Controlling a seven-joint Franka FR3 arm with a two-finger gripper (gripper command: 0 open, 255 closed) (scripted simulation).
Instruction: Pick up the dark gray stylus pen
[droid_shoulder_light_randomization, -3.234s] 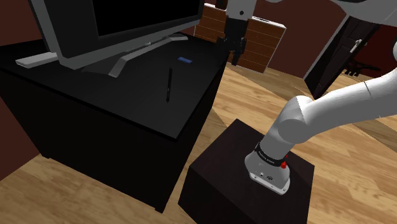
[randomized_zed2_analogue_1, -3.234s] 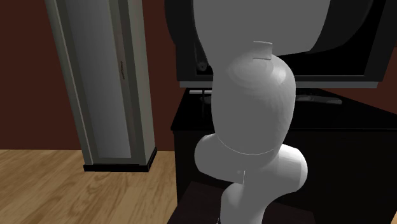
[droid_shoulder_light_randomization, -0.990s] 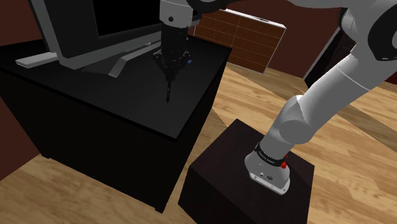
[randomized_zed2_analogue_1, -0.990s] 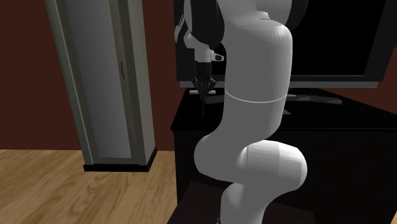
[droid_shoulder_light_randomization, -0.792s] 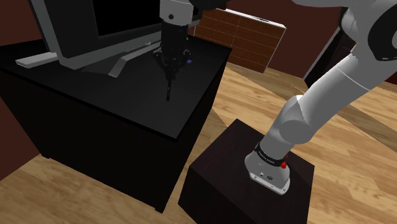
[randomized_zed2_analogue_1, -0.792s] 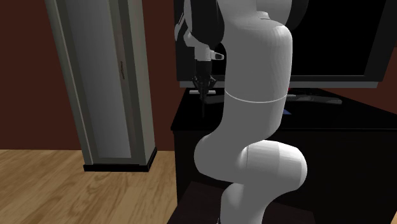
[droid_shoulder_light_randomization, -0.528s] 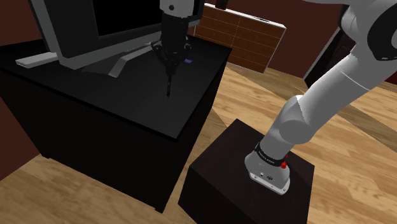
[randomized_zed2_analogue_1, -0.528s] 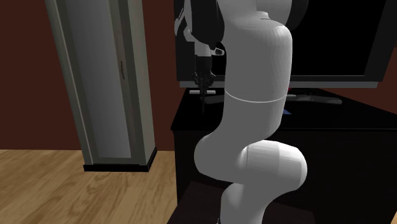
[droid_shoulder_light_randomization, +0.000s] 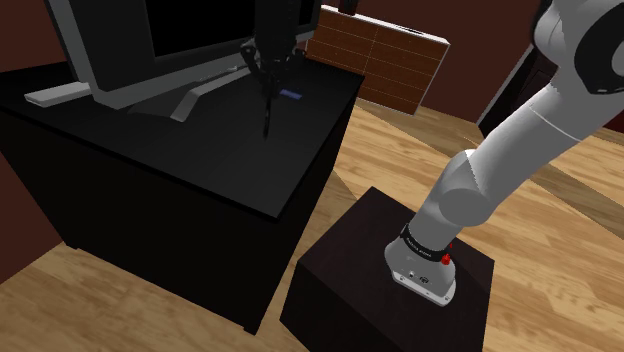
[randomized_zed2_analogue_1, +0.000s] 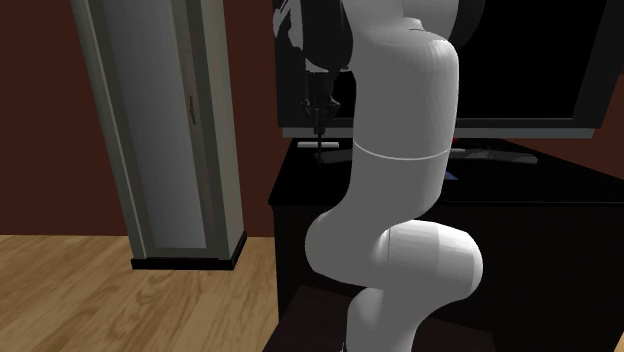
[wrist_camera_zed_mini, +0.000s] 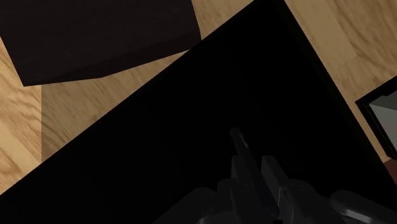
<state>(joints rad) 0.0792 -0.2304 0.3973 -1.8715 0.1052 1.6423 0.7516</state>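
Note:
The dark gray stylus pen hangs tip-down from my gripper, lifted off the black cabinet top. My gripper is shut on the pen's upper end, in front of the TV. In the second exterior view the gripper hovers above the cabinet's left end, with the pen a thin dark line under it. In the wrist view the pen sticks out past the fingers, over the black top.
A small blue object lies on the cabinet behind the pen. A white remote rests at the far left by the TV. The dark stand sits on the wood floor. A brown dresser stands behind, and a grey door in the second exterior view.
The gripper has risen with the pen clasped in it. The pen has left the cabinet top and now hangs nearly upright.

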